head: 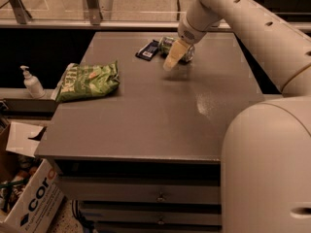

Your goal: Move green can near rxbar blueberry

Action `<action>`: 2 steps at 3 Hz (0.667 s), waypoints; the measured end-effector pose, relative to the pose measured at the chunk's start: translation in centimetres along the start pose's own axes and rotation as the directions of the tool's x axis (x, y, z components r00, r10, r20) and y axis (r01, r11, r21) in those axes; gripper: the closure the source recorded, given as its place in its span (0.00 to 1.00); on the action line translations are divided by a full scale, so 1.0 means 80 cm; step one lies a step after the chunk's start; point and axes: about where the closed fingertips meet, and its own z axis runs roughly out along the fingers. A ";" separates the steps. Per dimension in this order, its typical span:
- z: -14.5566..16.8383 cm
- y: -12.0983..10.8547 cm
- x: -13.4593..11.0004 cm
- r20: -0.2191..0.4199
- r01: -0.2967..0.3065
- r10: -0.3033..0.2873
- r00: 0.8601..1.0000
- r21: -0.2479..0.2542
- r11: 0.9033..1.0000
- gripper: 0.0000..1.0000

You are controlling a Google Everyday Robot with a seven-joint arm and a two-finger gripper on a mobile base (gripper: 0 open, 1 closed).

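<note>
Lying on its side toward the far end of the table (160,115), the green can (168,43) rests just beside the rxbar blueberry (147,50). The gripper (170,62) hangs directly over the can; its grip state cannot be determined

At the far side of the grey table (146,130) the green can (166,43) lies on its side, just beside the rxbar blueberry (147,50) on its left. The gripper (171,61) hangs in front of the can, covering its middle. Well apart, by the left edge, lies a green chip bag (87,80) — beyond it, off the table, a pump bottle (31,83) stands above a cardboard box (29,198).
</note>
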 end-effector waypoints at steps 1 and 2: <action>-0.005 -0.001 0.013 0.049 -0.075 0.078 0.996 -0.064 0.995 0.00; -0.016 -0.005 0.027 0.095 -0.134 0.144 0.985 -0.104 0.985 0.00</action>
